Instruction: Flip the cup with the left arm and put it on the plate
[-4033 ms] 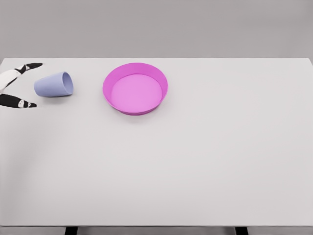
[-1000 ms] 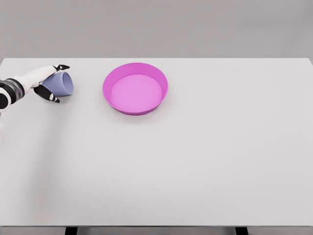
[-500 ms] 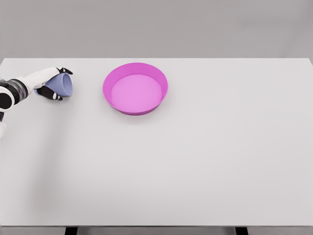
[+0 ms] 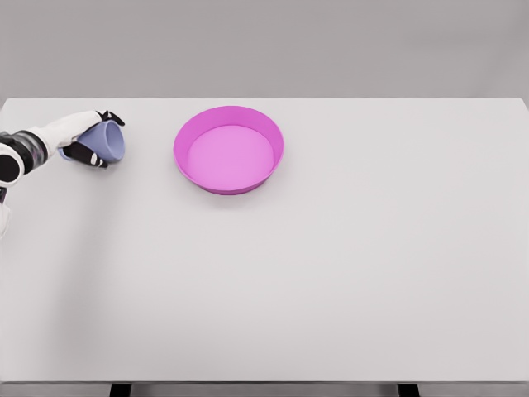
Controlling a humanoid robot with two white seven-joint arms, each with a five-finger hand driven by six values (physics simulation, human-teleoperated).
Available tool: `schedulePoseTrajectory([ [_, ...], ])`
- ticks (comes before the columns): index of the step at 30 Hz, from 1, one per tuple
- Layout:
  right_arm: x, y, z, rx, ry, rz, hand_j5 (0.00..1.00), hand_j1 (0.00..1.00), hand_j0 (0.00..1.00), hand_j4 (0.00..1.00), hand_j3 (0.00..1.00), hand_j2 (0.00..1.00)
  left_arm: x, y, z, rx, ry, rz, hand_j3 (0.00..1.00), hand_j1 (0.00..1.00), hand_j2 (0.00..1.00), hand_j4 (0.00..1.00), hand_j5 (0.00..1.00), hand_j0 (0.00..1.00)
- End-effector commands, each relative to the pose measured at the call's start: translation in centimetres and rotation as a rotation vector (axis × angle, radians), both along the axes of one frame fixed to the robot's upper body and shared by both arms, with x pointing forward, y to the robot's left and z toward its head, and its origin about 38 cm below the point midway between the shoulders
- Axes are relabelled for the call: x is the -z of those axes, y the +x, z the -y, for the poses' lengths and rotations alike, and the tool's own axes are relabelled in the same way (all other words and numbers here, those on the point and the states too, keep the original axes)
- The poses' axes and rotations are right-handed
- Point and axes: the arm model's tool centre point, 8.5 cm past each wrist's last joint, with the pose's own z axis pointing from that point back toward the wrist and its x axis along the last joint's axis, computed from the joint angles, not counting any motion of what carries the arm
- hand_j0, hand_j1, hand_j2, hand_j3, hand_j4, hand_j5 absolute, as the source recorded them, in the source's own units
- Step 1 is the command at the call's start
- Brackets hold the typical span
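Head view: one left hand (image 4: 83, 139) clasped around one cup (image 4: 106, 142), one plate (image 4: 229, 149) apart.

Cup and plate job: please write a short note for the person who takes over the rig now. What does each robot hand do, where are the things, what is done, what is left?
Left robot hand: closed around the lilac cup, which lies on its side at the far left of the table, mouth toward the plate.
Right robot hand: not in view.
Pink plate: right of the cup, apart from it, nothing in it.
Done: the cup is grasped.
Left: lift it, turn it upright, set it on the plate, let go.
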Motion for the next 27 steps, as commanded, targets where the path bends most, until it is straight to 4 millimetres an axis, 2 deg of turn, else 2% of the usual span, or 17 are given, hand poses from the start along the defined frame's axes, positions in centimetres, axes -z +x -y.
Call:
schedulePoseTrajectory([
  [1,0.0,0.0,0.0,0.0,0.001,0.0,1.0,1.0,1.0,1.0,1.0,1.0,-0.1,0.0,-0.1,-0.002,-0.011,0.004,0.66,0.66,0.66,0.66,0.66,0.66],
  [7,0.0,0.0,0.0,0.0,0.0,0.0,1.0,1.0,1.0,1.0,1.0,1.0,-0.5,0.0,0.1,0.009,-0.018,0.017,0.66,0.66,0.66,0.66,0.66,0.66],
  [11,0.0,0.0,0.0,0.0,0.001,0.0,1.0,1.0,1.0,1.0,1.0,1.0,-1.3,-0.2,0.7,0.076,-0.143,0.055,0.68,0.68,0.68,0.68,0.68,0.68],
  [18,0.0,0.0,0.0,0.0,0.001,0.0,1.0,1.0,1.0,1.0,1.0,1.0,-1.6,-0.2,1.5,0.118,-0.222,0.065,0.68,0.68,0.68,0.68,0.68,0.68],
  [27,0.0,0.0,0.0,0.0,0.0,0.0,1.0,1.0,1.0,1.0,1.0,1.0,-3.2,-0.5,2.8,0.214,-0.44,0.147,0.68,0.68,0.68,0.68,0.68,0.68],
])
